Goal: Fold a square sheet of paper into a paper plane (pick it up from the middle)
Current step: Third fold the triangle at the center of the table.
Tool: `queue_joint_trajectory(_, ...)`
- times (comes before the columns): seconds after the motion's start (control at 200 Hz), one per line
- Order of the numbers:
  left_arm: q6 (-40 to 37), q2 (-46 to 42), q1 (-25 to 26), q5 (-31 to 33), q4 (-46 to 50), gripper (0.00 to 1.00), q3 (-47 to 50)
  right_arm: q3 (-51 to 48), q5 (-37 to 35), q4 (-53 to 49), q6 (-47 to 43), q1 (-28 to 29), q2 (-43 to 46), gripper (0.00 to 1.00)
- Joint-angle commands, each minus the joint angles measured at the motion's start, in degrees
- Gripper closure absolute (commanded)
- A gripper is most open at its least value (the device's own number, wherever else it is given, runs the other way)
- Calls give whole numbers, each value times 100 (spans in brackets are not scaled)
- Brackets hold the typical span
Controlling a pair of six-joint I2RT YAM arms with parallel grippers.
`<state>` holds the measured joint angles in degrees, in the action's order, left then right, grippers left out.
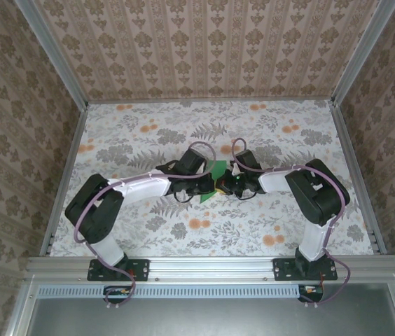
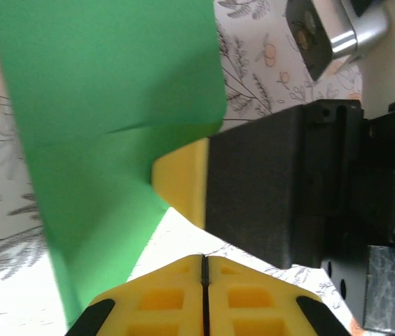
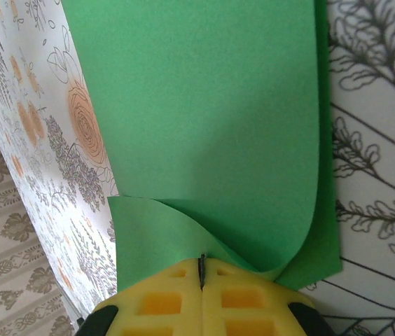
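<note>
At the near edge of the table point(image 1: 148, 133), the two black arm bases are seen bolted side by side on a metal rail. From there both arms are bent inward, and their wrists meet at the middle of the table.

In the left wrist view, the yellow fingers of the left gripper point(image 2: 204, 257) are pressed flat together, with only a thin dark seam between them. No paper is seen in that seam, and the green sheet passes just beside the fingers on the left.

In the right wrist view, the right gripper point(image 3: 201, 260) is also closed. A curled flap of the square sheet of paper point(image 3: 211, 105) runs in between its fingertips, so the sheet is held by it at that edge. The rest of the sheet lies flat on the flowered table beyond the fingers, and one side is bent over in a soft roll.

From above, the sheet is found between the two grippers, touching both and partly hidden under them.

Farther back, the table is closed by patterned walls point(image 1: 204, 49).
</note>
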<state>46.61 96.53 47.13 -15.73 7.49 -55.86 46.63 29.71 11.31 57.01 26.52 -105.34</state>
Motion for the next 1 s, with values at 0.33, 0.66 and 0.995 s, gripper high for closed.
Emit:
queue_joint_trajectory(0.33, 439, 516, 32, 121, -295, 94, 198, -296, -836, -652, 79, -33, -196, 100)
queue_joint_trajectory(0.66, 438, 551, 14, 305, -121, 94, 305, -322, -893, -709, 33, -23, -163, 100)
queue_joint_trajectory(0.995, 439, 482, -63, 377, -98, 95, 464, -287, -963, -847, -24, -25, -200, 100)
